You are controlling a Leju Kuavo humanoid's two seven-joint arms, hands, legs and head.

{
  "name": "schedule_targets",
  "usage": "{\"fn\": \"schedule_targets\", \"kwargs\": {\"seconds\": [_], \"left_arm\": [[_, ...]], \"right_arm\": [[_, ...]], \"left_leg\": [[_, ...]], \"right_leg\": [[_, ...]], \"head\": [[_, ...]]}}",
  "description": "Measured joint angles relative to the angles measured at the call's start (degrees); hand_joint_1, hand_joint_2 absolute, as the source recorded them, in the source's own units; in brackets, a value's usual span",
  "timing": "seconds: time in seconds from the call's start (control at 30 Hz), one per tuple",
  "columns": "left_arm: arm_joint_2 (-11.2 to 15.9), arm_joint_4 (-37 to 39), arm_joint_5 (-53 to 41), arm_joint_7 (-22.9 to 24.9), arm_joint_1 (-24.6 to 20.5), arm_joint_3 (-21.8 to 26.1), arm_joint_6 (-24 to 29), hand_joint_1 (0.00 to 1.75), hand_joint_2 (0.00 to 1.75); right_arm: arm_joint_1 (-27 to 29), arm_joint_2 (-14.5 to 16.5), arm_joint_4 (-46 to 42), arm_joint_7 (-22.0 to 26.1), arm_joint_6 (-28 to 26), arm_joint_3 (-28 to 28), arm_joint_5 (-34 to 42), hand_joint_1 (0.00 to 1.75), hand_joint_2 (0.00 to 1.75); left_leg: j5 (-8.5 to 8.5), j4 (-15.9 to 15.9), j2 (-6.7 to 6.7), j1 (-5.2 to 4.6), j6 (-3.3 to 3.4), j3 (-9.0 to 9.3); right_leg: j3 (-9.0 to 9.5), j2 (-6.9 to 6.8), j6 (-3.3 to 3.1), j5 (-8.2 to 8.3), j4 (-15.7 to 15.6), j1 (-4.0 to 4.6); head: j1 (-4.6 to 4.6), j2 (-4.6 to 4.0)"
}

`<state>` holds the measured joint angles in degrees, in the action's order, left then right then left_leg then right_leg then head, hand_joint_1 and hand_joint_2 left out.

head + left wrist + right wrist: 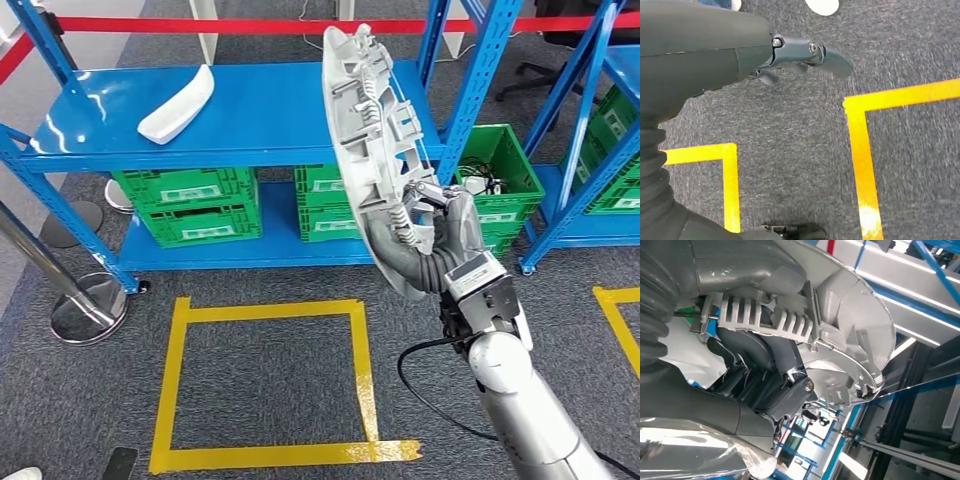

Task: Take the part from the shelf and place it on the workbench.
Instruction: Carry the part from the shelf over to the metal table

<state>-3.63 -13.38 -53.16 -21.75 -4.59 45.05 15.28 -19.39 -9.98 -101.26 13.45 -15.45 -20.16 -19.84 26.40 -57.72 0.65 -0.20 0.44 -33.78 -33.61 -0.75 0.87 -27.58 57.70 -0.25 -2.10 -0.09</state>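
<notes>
- My right hand (445, 235) holds the grey part (370, 140) up in open air in front of the blue shelf (249, 115); the part's upper end overlaps the shelf's top deck in the head view.
- Just right of the part, a blue upright post (475, 85) of the shelf stands in the way of a sideways sweep.
- On the deck to the left lies a white part (177, 103), well apart from mine, with bare blue deck between them.
- Below the deck, green crates (198, 203) fill the lower level.
- My left hand (806, 55) hangs with fingers apart over grey carpet (798, 140) marked with yellow tape (862, 155).
- A metal stanchion base (87, 305) stands at the far left on the floor.
</notes>
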Motion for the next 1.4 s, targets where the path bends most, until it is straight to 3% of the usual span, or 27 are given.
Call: {"fn": "schedule_targets", "kwargs": {"seconds": [0.1, 0.2, 0.23, 0.27, 0.33, 0.4, 0.47, 0.57, 0.63, 0.7, 0.77, 0.8, 0.9, 0.97, 1.03, 1.1, 1.13, 1.2, 1.23, 1.27, 1.3, 1.33, 1.4], "left_arm": [[-0.01, -0.02, -0.02, 0.05, -0.04, -0.01, 0.02, 0.00, 1.75], [0.05, -0.02, 0.14, 0.10, -0.02, -0.02, 0.04, 0.00, 1.75], [0.07, -0.02, 0.26, 0.12, 0.03, -0.02, 0.04, 0.00, 1.75], [0.05, -0.02, 0.38, 0.13, 0.08, -0.02, 0.05, 0.00, 1.75], [0.07, -0.02, 0.55, 0.13, 0.12, -0.02, 0.09, 0.00, 1.75], [0.13, -0.01, 0.65, 0.13, 0.08, -0.02, 0.15, 0.00, 1.75], [0.18, -0.01, 0.69, 0.16, 0.10, -0.02, 0.19, 0.00, 1.75], [0.16, -0.02, 0.69, 0.26, 0.34, -0.01, 0.23, 0.00, 1.75], [0.09, -0.02, 0.69, 0.26, 0.32, 0.00, 0.26, 0.00, 1.75], [0.11, -0.02, 0.70, 0.26, 0.36, 0.00, 0.30, 0.00, 1.75], [0.13, -0.02, 0.74, 0.26, 0.48, 0.00, 0.31, 0.00, 1.75], [0.13, -0.02, 0.76, 0.26, 0.51, 0.00, 0.31, 0.00, 1.75], [0.02, -0.02, 0.79, 0.26, 0.56, 0.00, 0.31, 0.00, 1.75], [0.00, -0.02, 0.79, 0.26, 0.67, 0.00, 0.31, 0.00, 1.75], [0.03, -0.02, 0.79, 0.26, 0.74, 0.00, 0.31, 0.00, 1.75], [0.00, -0.02, 0.82, 0.25, 0.71, -0.01, 0.31, 0.00, 1.75], [-0.01, -0.02, 0.84, 0.24, 0.73, -0.01, 0.31, 0.00, 1.75], [0.01, -0.02, 0.86, 0.22, 0.85, -0.01, 0.32, 0.00, 1.75], [0.04, -0.02, 0.87, 0.22, 0.91, 0.00, 0.32, 0.00, 1.75], [0.06, -0.02, 0.87, 0.22, 0.95, 0.00, 0.33, 0.00, 1.75], [0.07, -0.02, 0.87, 0.22, 0.98, 0.00, 0.33, 0.00, 1.75], [0.09, -0.02, 0.87, 0.22, 0.99, 0.00, 0.33, 0.00, 1.75], [0.16, -0.02, 0.86, 0.22, 0.97, 0.00, 0.33, 0.00, 1.75]], "right_arm": [[-0.02, -0.16, 0.00, -0.08, -0.01, 0.14, -0.05, 1.75, 1.75], [-0.05, -0.18, 0.01, -0.07, -0.03, 0.13, -0.17, 1.75, 1.75], [-0.01, -0.19, 0.02, -0.07, -0.04, 0.13, -0.22, 1.75, 1.75], [0.04, -0.19, 0.02, -0.07, -0.06, 0.14, -0.25, 1.75, 1.75], [0.18, -0.19, 0.00, -0.08, -0.10, 0.18, -0.26, 1.75, 1.75], [0.31, -0.19, -0.02, -0.08, -0.12, 0.22, -0.25, 1.75, 1.75], [0.45, -0.20, -0.08, -0.09, -0.17, 0.30, -0.23, 1.75, 1.75], [0.70, -0.25, -0.17, -0.10, -0.30, 0.67, -0.20, 1.75, 1.75], [0.78, -0.32, -0.17, -0.10, -0.36, 0.97, -0.14, 1.75, 1.75], [0.96, -0.34, -0.19, -0.05, -0.40, 1.08, -0.06, 1.75, 1.75], [1.49, -0.34, -0.26, 0.07, -0.66, 1.24, -0.15, 1.75, 1.75], [1.79, -0.34, -0.35, 0.14, -0.89, 1.36, -0.29, 1.75, 1.75], [2.23, -0.34, -1.35, 0.47, -1.55, 1.65, -0.80, 1.75, 1.75], [2.26, -0.34, -2.20, 0.74, -1.78, 1.74, -1.05, 1.75, 1.75], [2.44, -0.34, -2.74, 0.87, -1.95, 1.82, -1.26, 1.75, 1.75], [2.59, -0.36, -3.23, 0.92, -2.12, 1.98, -1.39, 1.75, 1.75], [2.63, -0.37, -3.52, 0.99, -2.19, 2.02, -1.42, 1.75, 1.75], [2.73, -0.38, -4.07, 1.22, -2.30, 1.99, -1.39, 1.75, 1.75], [2.80, -0.38, -4.32, 1.34, -2.29, 1.95, -1.32, 1.75, 1.75], [2.86, -0.38, -4.57, 1.45, -2.26, 1.92, -1.22, 1.75, 1.75], [2.90, -0.38, -4.81, 1.52, -2.23, 1.92, -1.12, 1.75, 1.75], [2.92, -0.38, -5.10, 1.57, -2.19, 1.91, -1.03, 1.75, 1.75], [2.92, -0.38, -5.66, 1.64, -2.13, 1.91, -0.92, 1.75, 1.75]], "left_leg": [[1.63, -1.91, 0.01, 0.12, -0.82, -0.77], [6.66, -12.06, -0.20, 0.39, -1.57, -4.97], [7.38, -14.71, -0.20, 0.48, -1.69, -6.08], [6.92, -15.09, -0.22, 0.55, -1.70, -6.20], [3.48, -10.09, -0.51, 0.70, -1.50, -3.75], [0.94, -3.47, -2.03, 0.84, -1.12, -0.63], [0.79, -0.92, -3.20, 0.83, -0.80, 0.32], [0.48, -0.24, -2.46, 0.85, -0.04, 0.28], [0.15, 0.19, -1.65, 1.03, 0.65, 0.37], [0.11, 0.20, -0.84, 0.94, 0.96, 0.31], [0.12, 0.18, -0.04, 0.84, 1.02, 0.29], [0.12, 0.16, 0.28, 0.81, 1.02, 0.29], [0.28, -0.16, 1.17, 0.56, 0.76, 0.27], [0.34, -0.39, 1.81, 0.22, 0.27, 0.12], [0.33, -0.39, 2.50, 0.10, -0.22, 0.09], [1.57, -1.66, 1.90, 0.23, -0.80, -0.28], [3.07, -3.78, 1.22, 0.34, -1.11, -1.08], [6.90, -11.12, 0.10, 0.51, -1.53, -4.00], [8.21, -14.61, -0.04, 0.53, -1.63, -5.43], [8.49, -16.52, -0.09, 0.54, -1.67, -6.21], [7.59, -16.12, -0.13, 0.55, -1.62, -5.97], [5.78, -13.53, -0.27, 0.56, -1.48, -4.73], [1.96, -5.72, -1.48, 0.59, -0.97, -1.05]], "right_leg": [[-0.04, 0.39, -0.72, 0.37, -0.15, -0.35], [-0.02, 0.95, -1.24, 0.46, -0.17, -0.40], [-0.03, 1.24, -1.25, 0.46, -0.13, -0.40], [-0.03, 1.53, -1.26, 0.46, -0.08, -0.40], [0.02, 2.23, -1.22, 0.44, 0.07, -0.40], [-0.18, 2.89, -0.91, 0.51, 0.22, -0.39], [-0.84, 3.49, -0.25, 0.79, 0.37, -0.47], [-1.60, 3.83, 0.79, 0.75, 0.58, -0.61], [-3.33, 2.60, 1.28, -1.59, 4.06, -0.54], [-6.62, 1.46, 1.59, -5.26, 11.49, -0.52], [-8.57, 1.24, 1.74, -6.53, 16.22, -0.51], [-8.15, 1.16, 1.71, -5.75, 15.72, -0.50], [-2.05, -0.77, 1.06, -1.09, 4.63, -0.19], [0.23, -1.94, 0.55, -0.28, 0.45, 0.14], [0.24, -1.41, 0.06, -0.21, 0.24, 0.12], [0.22, -0.74, -0.61, 0.14, -0.02, -0.13], [0.24, -0.43, -0.97, 0.31, -0.15, -0.27], [0.19, 0.31, -1.32, 0.41, -0.14, -0.30], [0.18, 0.76, -1.36, 0.43, -0.12, -0.29], [0.18, 1.24, -1.38, 0.44, -0.08, -0.28], [0.20, 1.74, -1.39, 0.45, -0.05, -0.27], [0.25, 2.23, -1.37, 0.46, -0.02, -0.27], [0.28, 3.15, -1.20, 0.49, 0.05, -0.20]], "head": [[0.11, 0.00], [0.35, 0.00], [0.36, 0.00], [0.36, 0.00], [0.35, 0.00], [0.32, 0.00], [0.28, 0.00], [0.23, 0.00], [-0.12, 0.00], [-0.43, 0.00], [-0.46, 0.00], [-0.47, 0.00], [-0.49, 0.00], [-0.41, 0.00], [-0.35, 0.00], [-0.29, 0.00], [-0.24, 0.00], [-0.16, 0.00], [-0.16, 0.00], [-0.16, 0.00], [-0.16, 0.00], [-0.15, 0.00], [-0.17, 0.00]]}}
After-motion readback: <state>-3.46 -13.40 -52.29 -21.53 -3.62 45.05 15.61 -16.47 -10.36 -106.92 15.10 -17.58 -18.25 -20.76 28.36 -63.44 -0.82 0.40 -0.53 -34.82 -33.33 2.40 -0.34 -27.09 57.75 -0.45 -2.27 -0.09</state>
